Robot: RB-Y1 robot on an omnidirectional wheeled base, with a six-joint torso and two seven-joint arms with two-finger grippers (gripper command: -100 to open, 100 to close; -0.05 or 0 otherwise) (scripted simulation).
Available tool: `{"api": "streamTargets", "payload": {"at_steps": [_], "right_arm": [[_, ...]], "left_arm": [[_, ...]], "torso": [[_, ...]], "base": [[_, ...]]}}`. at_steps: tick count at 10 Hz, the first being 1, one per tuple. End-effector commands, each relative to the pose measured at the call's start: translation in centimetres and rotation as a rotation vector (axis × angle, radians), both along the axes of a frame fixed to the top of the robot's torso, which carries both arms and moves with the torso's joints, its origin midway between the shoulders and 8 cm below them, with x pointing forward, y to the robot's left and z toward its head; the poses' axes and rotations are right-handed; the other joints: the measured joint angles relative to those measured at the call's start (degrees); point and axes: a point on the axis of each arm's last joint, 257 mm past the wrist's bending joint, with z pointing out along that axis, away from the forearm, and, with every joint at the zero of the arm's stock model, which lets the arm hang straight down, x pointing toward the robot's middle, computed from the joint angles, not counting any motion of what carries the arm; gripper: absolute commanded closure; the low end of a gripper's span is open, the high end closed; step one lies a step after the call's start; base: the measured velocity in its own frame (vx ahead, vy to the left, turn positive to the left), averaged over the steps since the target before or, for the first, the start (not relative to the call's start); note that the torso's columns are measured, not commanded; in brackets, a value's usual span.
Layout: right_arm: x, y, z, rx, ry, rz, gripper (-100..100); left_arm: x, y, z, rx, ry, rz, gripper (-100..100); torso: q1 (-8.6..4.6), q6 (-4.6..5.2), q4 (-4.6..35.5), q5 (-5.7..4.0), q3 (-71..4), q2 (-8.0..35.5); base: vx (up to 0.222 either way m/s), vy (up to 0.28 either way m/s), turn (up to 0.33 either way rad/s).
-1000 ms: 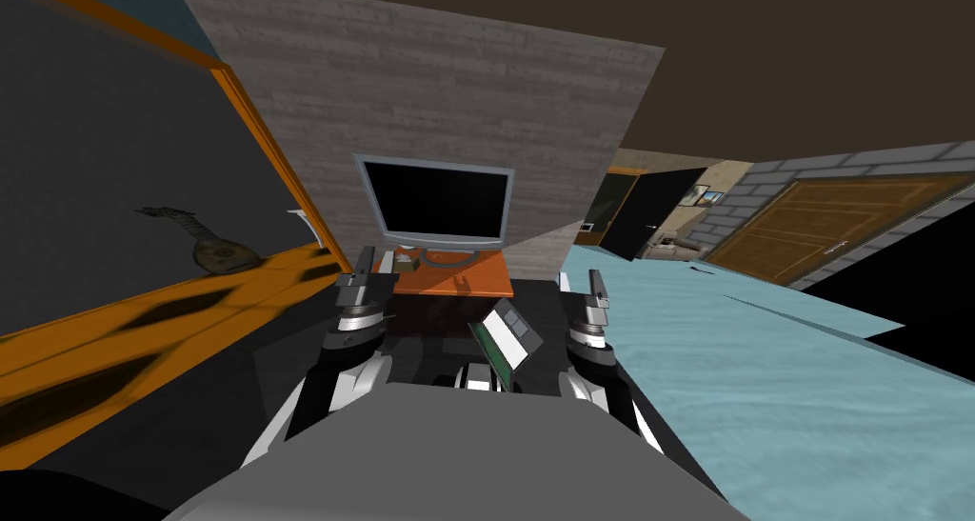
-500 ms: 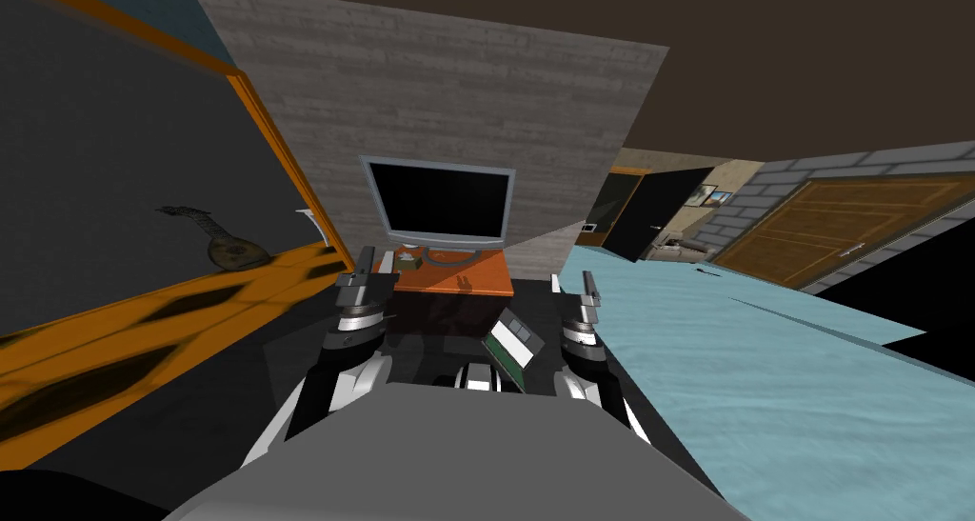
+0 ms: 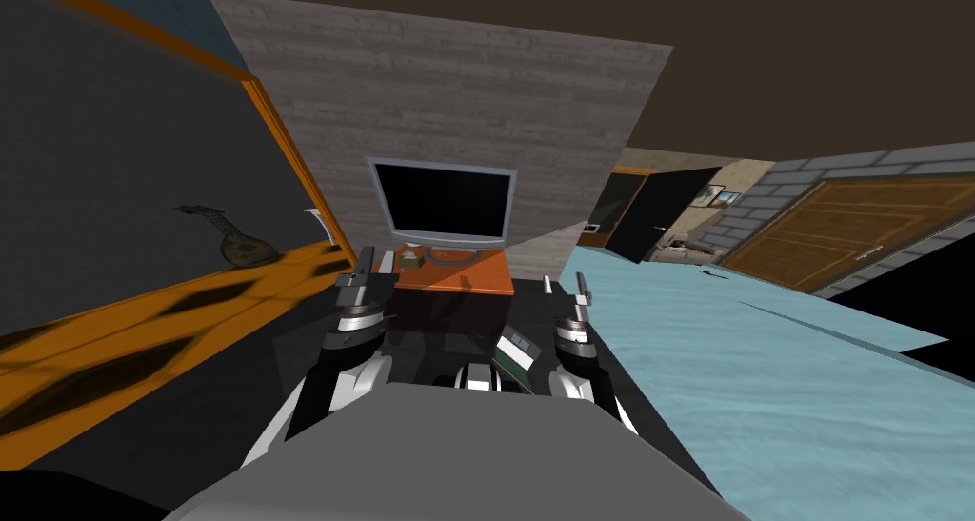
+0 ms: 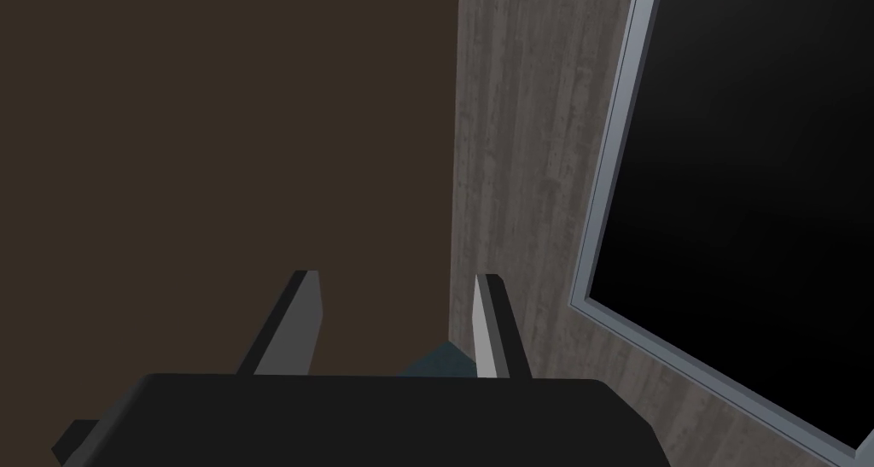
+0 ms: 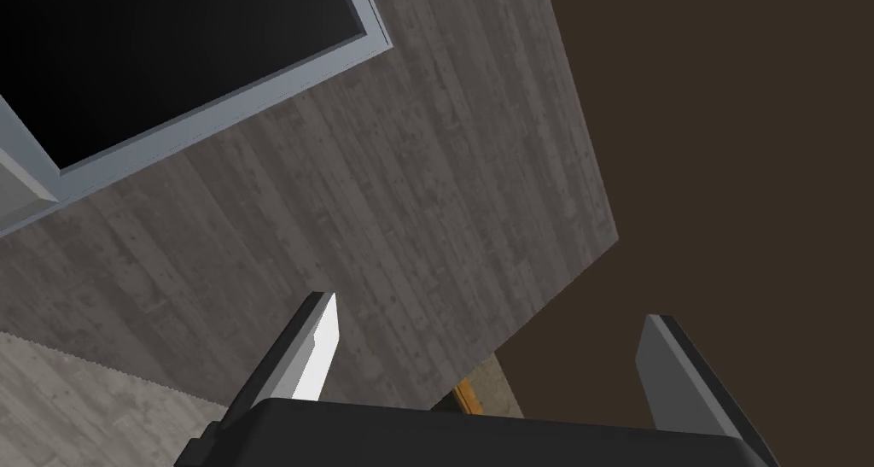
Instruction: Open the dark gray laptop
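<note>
A flat thing (image 3: 517, 347) with a green edge, a pale face and dark patches lies tilted on a dark surface (image 3: 438, 330) just past my chest, beside my right forearm. I cannot tell whether it is the laptop. My left gripper (image 3: 367, 268) is raised to the left of it, open with a narrow gap (image 4: 394, 325) and nothing between the fingers. Raised to the right of it, my right gripper (image 3: 564, 289) stands open wide and empty (image 5: 491, 351). Both hands face a grey plank wall.
A grey-framed black monitor (image 3: 443, 201) stands on an orange table (image 3: 455, 275) ahead, against the wall (image 3: 457, 96). At the left, a lute-shaped instrument (image 3: 233, 244) stands in front of an orange-edged dark panel. A light blue surface (image 3: 762, 372), a brown door (image 3: 847, 225) and a black door (image 3: 657, 215) are at the right.
My right arm has swung inward toward the middle. The tilted flat thing now sits lower and closer to my chest. The view has turned slightly; the left arm has kept still.
</note>
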Motion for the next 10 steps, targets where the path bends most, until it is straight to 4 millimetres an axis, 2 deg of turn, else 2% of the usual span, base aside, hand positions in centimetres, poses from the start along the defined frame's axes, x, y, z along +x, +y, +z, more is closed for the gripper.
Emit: {"api": "streamTargets", "payload": {"at_steps": [1,10], "right_arm": [[0.6,0.6,-1.1,0.089,0.030,0.076,-100],[2.4,2.6,-4.7,0.366,0.125,0.291,-100]], "left_arm": [[0.0,0.0,0.0,0.000,0.000,0.000,0],[0.0,0.0,0.0,0.000,0.000,0.000,0]], "torso": [[0.02,0.02,0.00,0.01,-0.01,-0.01],[-0.01,0.01,0.00,0.00,0.00,0.01]], "base": [[-0.030,-0.013,0.039],[-0.031,-0.012,0.036]]}}
